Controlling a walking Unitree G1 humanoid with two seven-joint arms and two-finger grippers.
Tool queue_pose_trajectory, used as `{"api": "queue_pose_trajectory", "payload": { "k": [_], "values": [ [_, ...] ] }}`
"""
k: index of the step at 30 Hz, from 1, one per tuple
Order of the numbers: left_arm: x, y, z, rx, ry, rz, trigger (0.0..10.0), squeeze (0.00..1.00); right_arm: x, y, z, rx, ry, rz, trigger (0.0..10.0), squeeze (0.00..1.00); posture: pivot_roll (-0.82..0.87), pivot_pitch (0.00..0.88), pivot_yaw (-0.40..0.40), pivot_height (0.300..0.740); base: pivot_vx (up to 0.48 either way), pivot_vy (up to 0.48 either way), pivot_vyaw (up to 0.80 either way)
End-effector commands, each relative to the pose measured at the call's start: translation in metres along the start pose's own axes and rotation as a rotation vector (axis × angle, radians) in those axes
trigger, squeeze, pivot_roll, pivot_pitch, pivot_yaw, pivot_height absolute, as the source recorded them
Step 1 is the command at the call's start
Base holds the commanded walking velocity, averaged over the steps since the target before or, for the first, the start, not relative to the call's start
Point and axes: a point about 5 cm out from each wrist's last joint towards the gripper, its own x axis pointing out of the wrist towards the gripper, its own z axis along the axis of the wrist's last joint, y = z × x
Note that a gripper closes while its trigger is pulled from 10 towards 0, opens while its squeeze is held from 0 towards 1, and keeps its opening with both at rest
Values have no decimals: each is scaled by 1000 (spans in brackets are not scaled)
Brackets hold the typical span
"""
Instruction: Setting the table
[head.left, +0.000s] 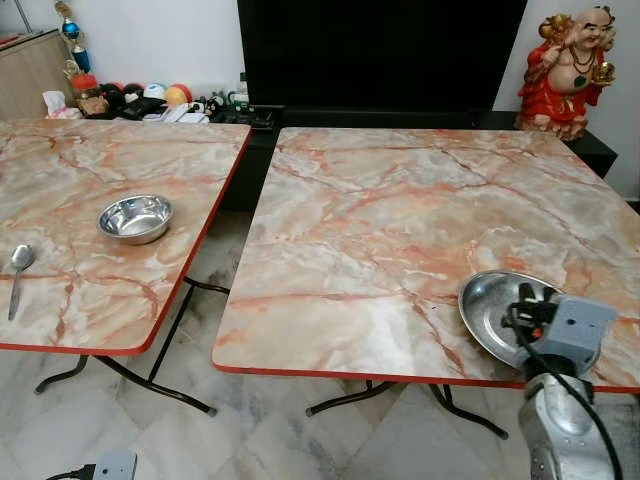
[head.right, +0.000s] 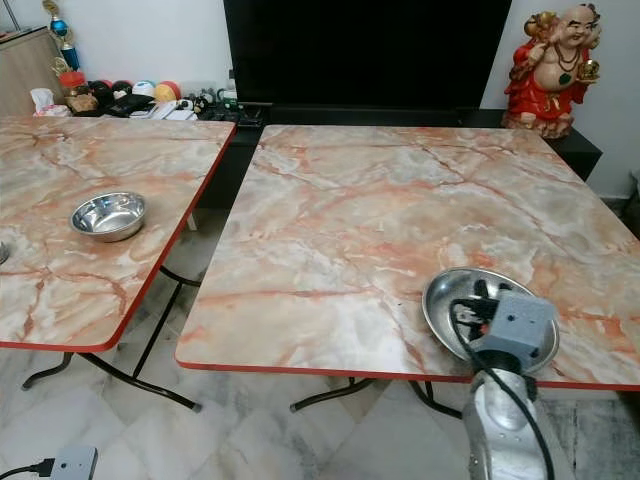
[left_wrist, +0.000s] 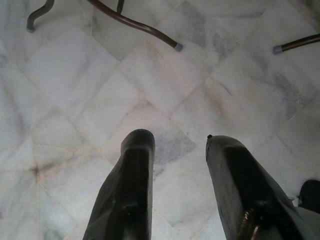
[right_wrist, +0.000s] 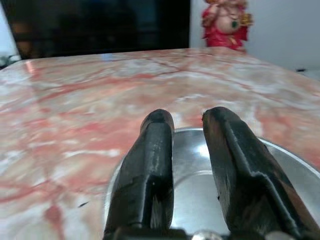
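A shiny steel plate (head.left: 488, 305) lies on the right marble table (head.left: 400, 220), close to its front right edge. My right gripper (right_wrist: 187, 120) hovers low over the plate's near rim, fingers slightly open with nothing between them. On the left marble table (head.left: 80, 170) sit a steel bowl (head.left: 134, 218) and, near the left border of the view, a spoon (head.left: 17, 270). My left gripper (left_wrist: 175, 140) hangs open over the tiled floor.
A narrow gap with folding table legs (head.left: 160, 380) separates the two tables. Behind them stand a big black screen (head.left: 380, 50), a low dark cabinet and a red statue (head.left: 570, 65). The white box (head.left: 112, 465) above the floor is part of my left arm.
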Motion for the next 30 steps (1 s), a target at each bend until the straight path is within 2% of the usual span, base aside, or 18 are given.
{"api": "queue_pose_trajectory", "payload": {
  "k": [1, 4, 5, 13, 30],
  "values": [
    [-3, 6, -8, 1, 34, 12, 10000, 0, -1, 2, 6, 0, -30, 10, 10000, 0, -32, 0, 9, 740, 0, 0, 800],
    [-3, 6, -9, -1, 36, 11, 10000, 0, -1, -2, 6, 5, -38, -9, 10000, 0, -33, 0, 10, 740, 0, 0, 800],
    [-3, 6, -10, -1, 39, 9, 10000, 0, 0, -3, 6, 51, -33, -26, 10000, 0, -34, 0, 12, 740, 0, 0, 0],
    [-2, 1, -9, 1, 40, -8, 10000, 0, 2, -1, 8, 63, -46, -21, 10000, 0, -34, 0, 10, 740, 0, 61, 0],
    [-1, 1, -7, -7, 41, -9, 10000, 0, 3, 6, 8, 79, -50, -21, 10000, 0, -29, 0, 8, 740, 0, 480, 0]
  ]
}}
